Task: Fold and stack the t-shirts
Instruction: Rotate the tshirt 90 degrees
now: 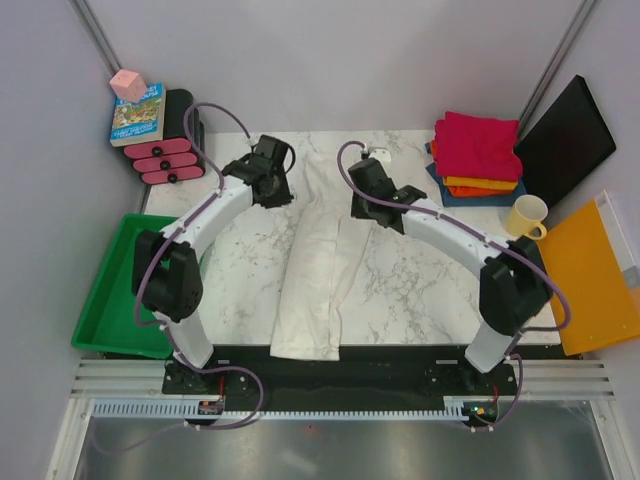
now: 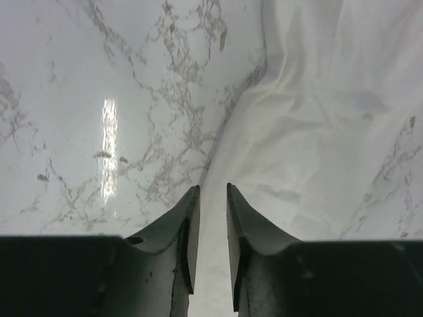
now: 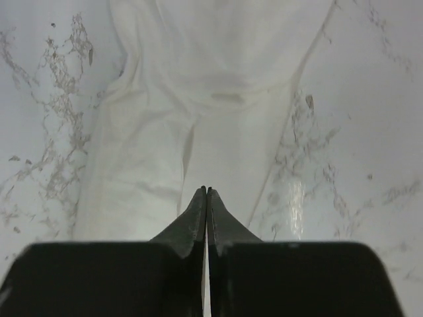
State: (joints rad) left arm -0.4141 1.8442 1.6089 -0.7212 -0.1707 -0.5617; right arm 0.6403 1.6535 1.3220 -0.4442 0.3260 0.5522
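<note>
Off-white t-shirt is laid as a long strip on marble worktop. Left pincer is seen narrowly parted; right pincer is closed tip to tip.

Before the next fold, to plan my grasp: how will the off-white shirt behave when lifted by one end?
Likely floppy: the off-white shirt lies in soft wrinkles, so it should sag from a pinch. Probably light, being thin cloth. Pushed, it may bunch or slide on the glossy marble table.

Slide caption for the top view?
Left gripper and right gripper flank the off-white t-shirt on the marble table; magenta, orange and blue folded tees stacked back right.
</note>
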